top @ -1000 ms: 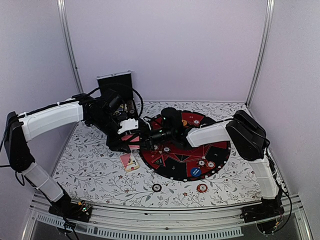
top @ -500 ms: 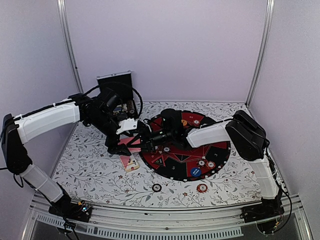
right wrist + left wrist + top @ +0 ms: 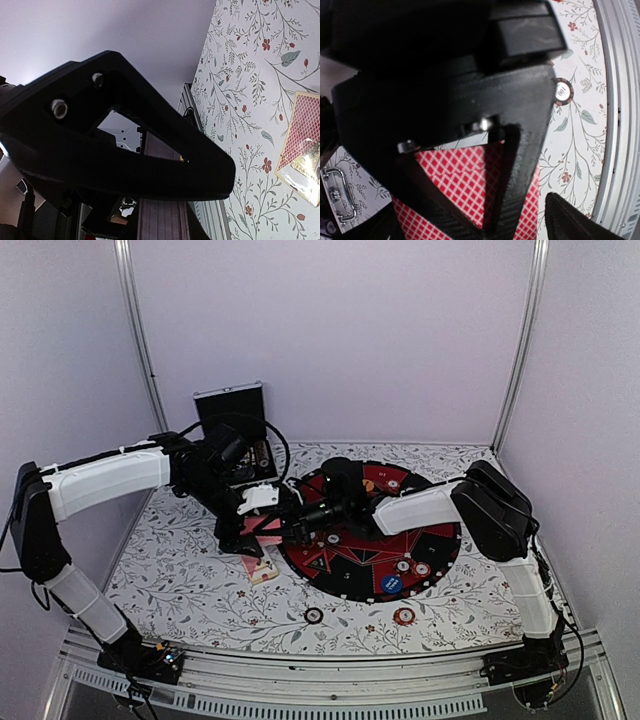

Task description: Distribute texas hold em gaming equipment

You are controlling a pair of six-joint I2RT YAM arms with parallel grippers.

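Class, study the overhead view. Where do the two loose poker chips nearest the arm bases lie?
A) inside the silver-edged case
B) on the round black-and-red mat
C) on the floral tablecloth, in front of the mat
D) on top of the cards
C: the dark chip and the red chip both sit on the floral tablecloth, just outside the near rim of the round mat.

You have a floral-patterned table [image 3: 180, 580] carrying a big round black-and-red mat [image 3: 350, 565] right of centre, with a silver-edged black case [image 3: 230, 405] at the far edge, left of that mat, before the pale back wall.
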